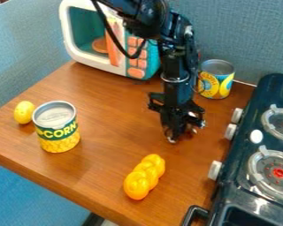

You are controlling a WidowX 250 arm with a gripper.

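The black metal tool [180,132] hangs over the brown wooden table [102,119], near the black toy stove [241,154]; I cannot tell whether it is wide or narrow. The glossy orange-yellow, braided plastic toy [145,176] lies nearest it, apart from the stove.

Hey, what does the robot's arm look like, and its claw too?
The arm is black and built of narrow, jointed segments, with a loose black cable looping out beside its upper part. A thin, pale band circles the lower section. The claw is also black, with an angular, irregular outline and small shiny, silvery spots near its lower end.
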